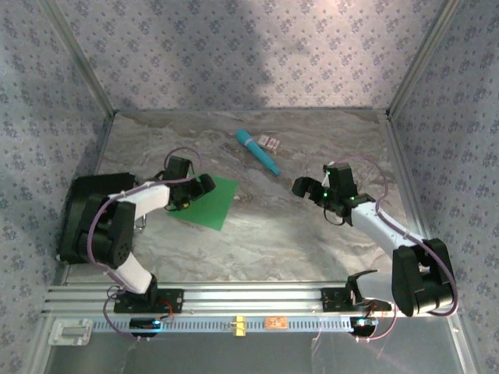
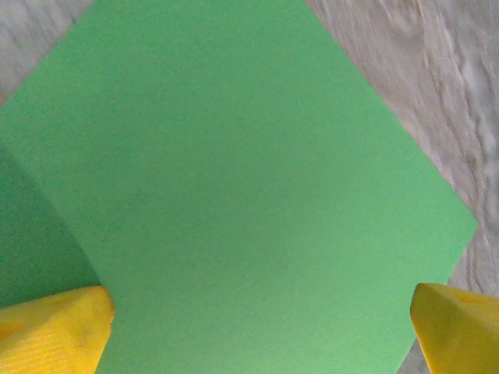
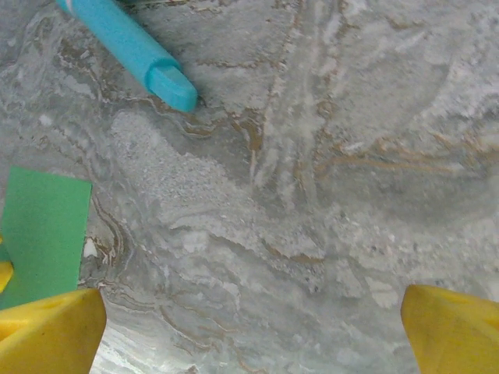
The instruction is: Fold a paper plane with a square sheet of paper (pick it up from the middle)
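Top external view: the marbled table (image 1: 312, 234) carries the square sheet of paper (image 1: 214, 202), lying flat left of centre. The left gripper (image 1: 201, 187) hangs over the sheet's left part, jaws spread wide, holding nothing. The right gripper (image 1: 301, 187), likewise spread and empty, is above bare table well to the sheet's right. A teal stick (image 1: 258, 151) lies farther back, between them
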